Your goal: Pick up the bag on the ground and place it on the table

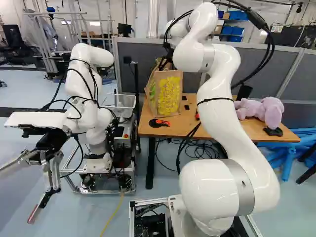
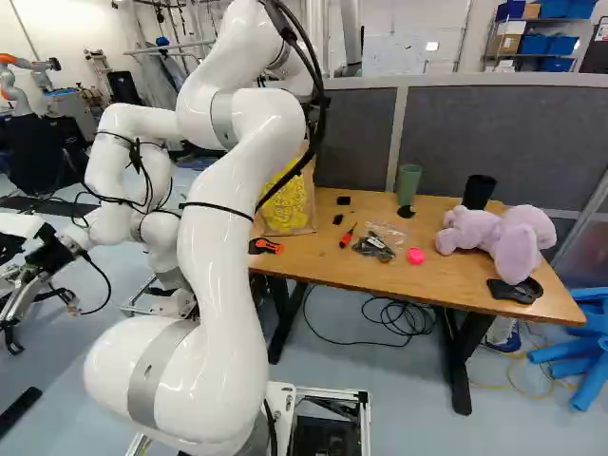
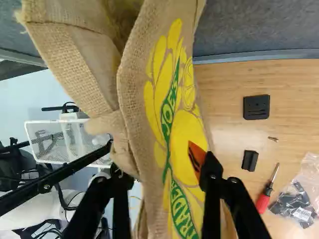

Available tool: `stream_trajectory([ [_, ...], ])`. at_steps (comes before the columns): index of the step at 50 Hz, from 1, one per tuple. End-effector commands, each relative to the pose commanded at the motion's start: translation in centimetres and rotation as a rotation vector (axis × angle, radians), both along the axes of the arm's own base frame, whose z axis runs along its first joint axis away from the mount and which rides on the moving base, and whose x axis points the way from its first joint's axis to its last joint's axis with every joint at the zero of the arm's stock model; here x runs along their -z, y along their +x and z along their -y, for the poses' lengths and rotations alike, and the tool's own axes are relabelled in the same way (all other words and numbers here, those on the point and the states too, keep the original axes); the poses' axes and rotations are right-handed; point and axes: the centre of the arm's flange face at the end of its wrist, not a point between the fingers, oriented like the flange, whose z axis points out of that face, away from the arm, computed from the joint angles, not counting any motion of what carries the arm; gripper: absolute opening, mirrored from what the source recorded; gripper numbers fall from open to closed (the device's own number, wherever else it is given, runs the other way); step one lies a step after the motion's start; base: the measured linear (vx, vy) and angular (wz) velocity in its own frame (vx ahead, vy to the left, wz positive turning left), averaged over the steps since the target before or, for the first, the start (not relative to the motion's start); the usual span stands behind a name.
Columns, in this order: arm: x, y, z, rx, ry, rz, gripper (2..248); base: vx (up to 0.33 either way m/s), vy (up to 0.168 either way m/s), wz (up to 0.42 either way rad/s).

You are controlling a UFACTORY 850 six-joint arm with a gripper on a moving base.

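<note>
Left base view: the tan burlap-look bag with yellow print [image 1: 169, 94] is standing upright on the brown wooden table [image 1: 183, 117], near that table's left end. The white jointed arm [image 1: 224, 103] is rising in front and reaching over toward the bag's top.

Right base view: the same bag is showing partly behind the arm, its base appearing to be resting on the table's left end, long axis roughly vertical.

Wrist view: the black two-finger gripper [image 3: 163, 162] is standing open, one orange pad [image 3: 197, 155] showing beside the printed face. The bag is lying directly ahead of the gripper and running between its parted fingers, over the table's edge. Judgement: placing is looking nearly done; the next move is calling for backing straight out along the bag, since sideways drift could be snagging cloth and tipping it.
</note>
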Motion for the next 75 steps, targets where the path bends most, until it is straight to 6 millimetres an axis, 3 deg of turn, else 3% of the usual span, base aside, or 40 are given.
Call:
stream_trajectory([
  [4,-0.1,0.0,0.0,0.0,0.0,0.001,149,0.0,0.0,0.0],
  [5,-0.2,0.0,0.0,0.0,0.0,0.002,187,0.0,0.0,0.0],
  [10,-0.7,-0.2,0.0,0.0,-0.001,0.009,187,0.0,0.0,0.0],
  [11,-0.8,-0.2,0.0,0.0,-0.001,0.011,225,0.0,0.0,0.0],
  [15,-1.4,-0.4,0.0,0.0,-0.002,0.019,225,0.0,0.0,0.0],
  [16,-1.5,-0.5,0.0,0.0,-0.002,0.021,247,0.0,0.0,0.0],
  [75,-10.1,-3.3,-0.3,0.0,-0.013,0.147,247,0.0,0.0,0.0],
])
